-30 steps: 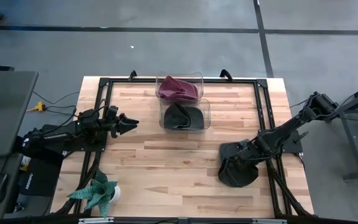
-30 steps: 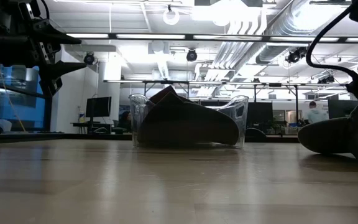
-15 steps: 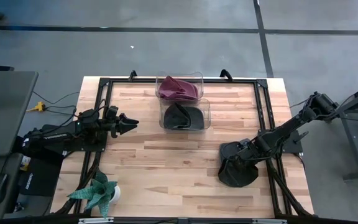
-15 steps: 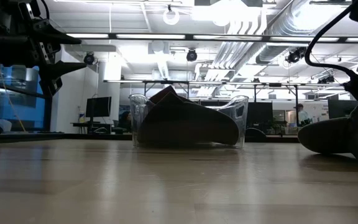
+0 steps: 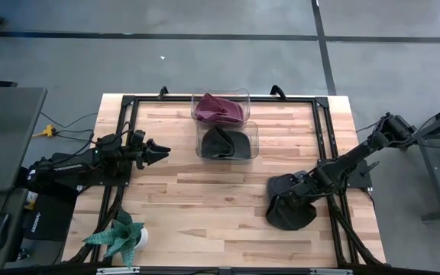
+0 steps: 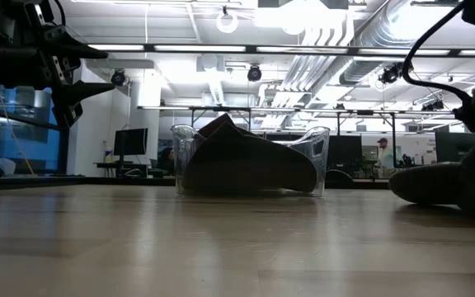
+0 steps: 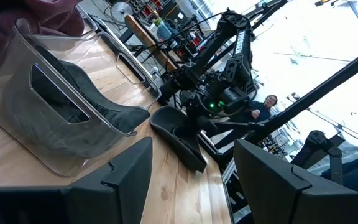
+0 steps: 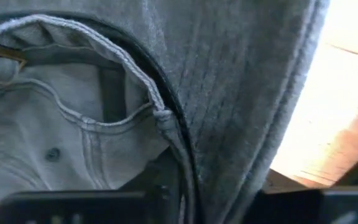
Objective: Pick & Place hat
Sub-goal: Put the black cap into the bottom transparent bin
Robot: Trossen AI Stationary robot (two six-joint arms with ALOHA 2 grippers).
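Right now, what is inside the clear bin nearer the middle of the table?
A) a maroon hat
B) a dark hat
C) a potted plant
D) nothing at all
B. Seen from above, the clear bin nearer the table's middle holds a dark hat; the maroon hat sits in the other bin behind it, and the potted plant stands at the table's near-left corner.
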